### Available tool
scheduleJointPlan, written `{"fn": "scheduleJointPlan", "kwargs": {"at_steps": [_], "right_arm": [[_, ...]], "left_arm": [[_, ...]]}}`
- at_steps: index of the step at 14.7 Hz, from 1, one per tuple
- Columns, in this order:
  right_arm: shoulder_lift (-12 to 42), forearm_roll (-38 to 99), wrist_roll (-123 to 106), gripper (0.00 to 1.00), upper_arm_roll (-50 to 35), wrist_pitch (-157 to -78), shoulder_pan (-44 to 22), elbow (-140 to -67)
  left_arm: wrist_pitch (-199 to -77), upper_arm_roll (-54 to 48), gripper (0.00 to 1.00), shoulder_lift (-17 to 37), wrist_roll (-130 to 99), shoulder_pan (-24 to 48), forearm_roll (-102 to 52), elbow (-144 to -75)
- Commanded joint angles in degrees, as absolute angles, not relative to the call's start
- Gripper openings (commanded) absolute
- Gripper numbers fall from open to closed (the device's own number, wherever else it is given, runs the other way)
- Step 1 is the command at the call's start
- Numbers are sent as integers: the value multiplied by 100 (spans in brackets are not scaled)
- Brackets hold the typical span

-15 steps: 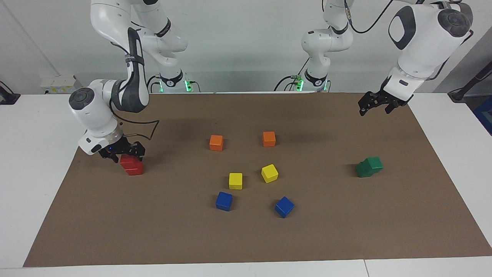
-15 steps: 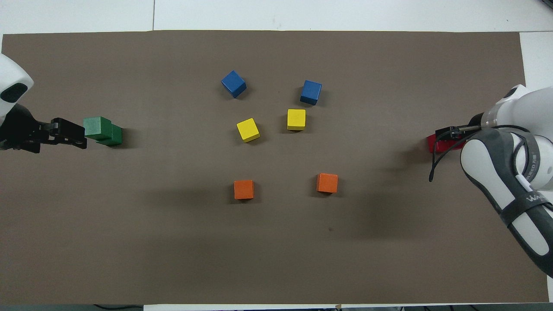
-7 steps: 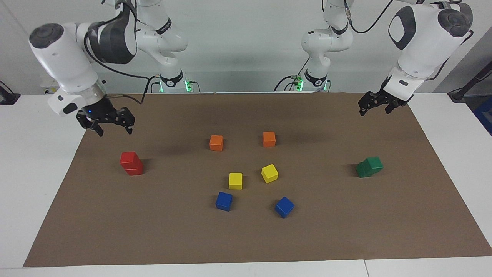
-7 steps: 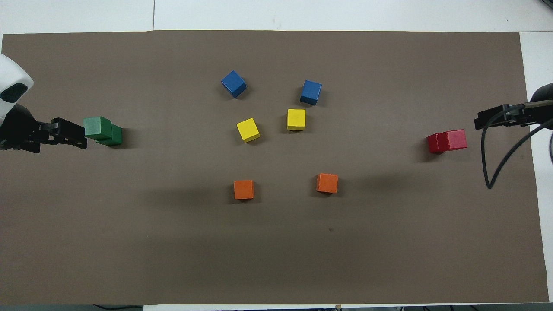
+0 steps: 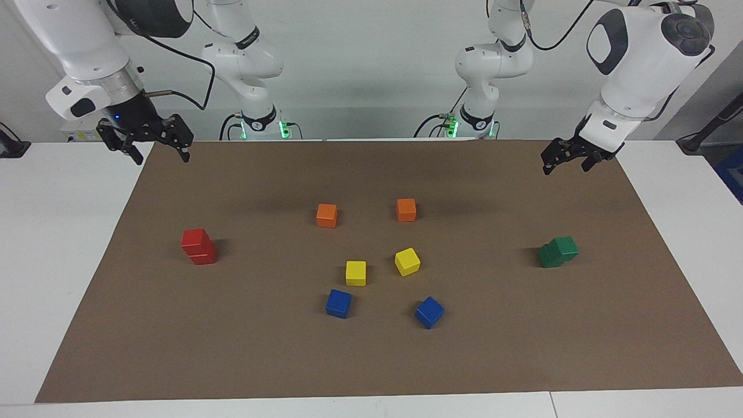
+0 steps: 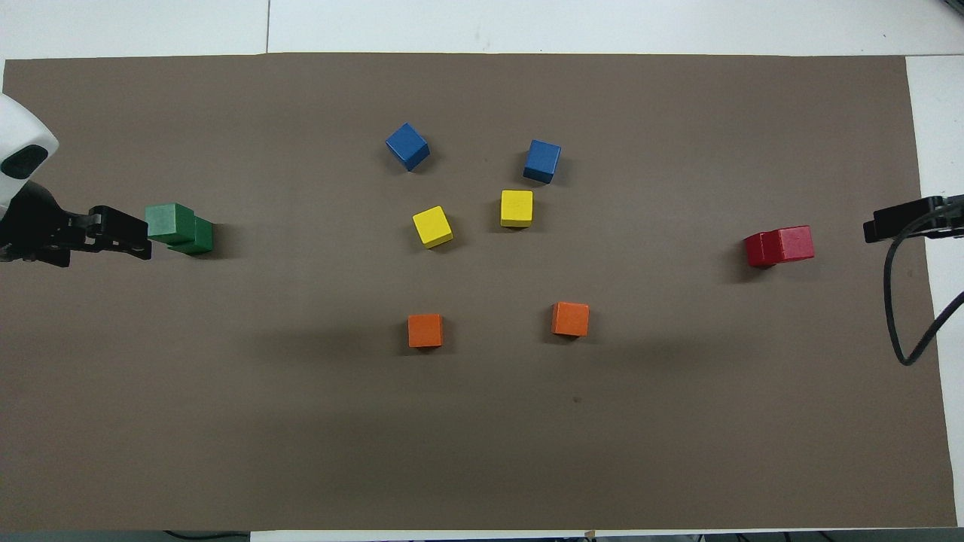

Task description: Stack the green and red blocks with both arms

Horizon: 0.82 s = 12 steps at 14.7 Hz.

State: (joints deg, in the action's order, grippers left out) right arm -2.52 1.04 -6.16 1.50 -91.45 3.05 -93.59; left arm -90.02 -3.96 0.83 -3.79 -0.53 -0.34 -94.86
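Red pair (image 5: 198, 246) and green pair (image 5: 558, 251) stand stacked near the desk's ends; so right gripper (image 5: 154, 145) and left gripper (image 5: 571, 159) hang apart-fingered, empty, above those ends.

Glossy white arms (image 5: 633, 64), grey caps, black cables.

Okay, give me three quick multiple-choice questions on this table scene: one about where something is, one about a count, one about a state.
1. Where is the red stack?
A. toward the right arm's end
B. between the yellow cubes
C. on an orange cube

2. How many blue cubes lie on the mat?
A. one
B. two
C. four

3. What is the right gripper doing?
A. clamping a red cube
B. raised, open, empty
C. resting on the mat

Answers:
1. A, it sits alone at that end.
2. B, two blue cubes show.
3. B, its fingers are spread above the mat's edge, holding nothing.
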Motion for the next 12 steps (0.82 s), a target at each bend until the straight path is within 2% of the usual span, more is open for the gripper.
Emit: {"fn": "scheduleJointPlan", "kwargs": {"at_steps": [1, 12], "right_arm": [[-343, 88, -510, 100, 132, -9000, 247, -9413], [-404, -227, -483, 100, 141, -8930, 237, -9492]], "left_arm": [[-8956, -396, 100, 26, -413, -88, -114, -9492], [-8956, -396, 100, 26, -413, -88, -114, -9492]]}}
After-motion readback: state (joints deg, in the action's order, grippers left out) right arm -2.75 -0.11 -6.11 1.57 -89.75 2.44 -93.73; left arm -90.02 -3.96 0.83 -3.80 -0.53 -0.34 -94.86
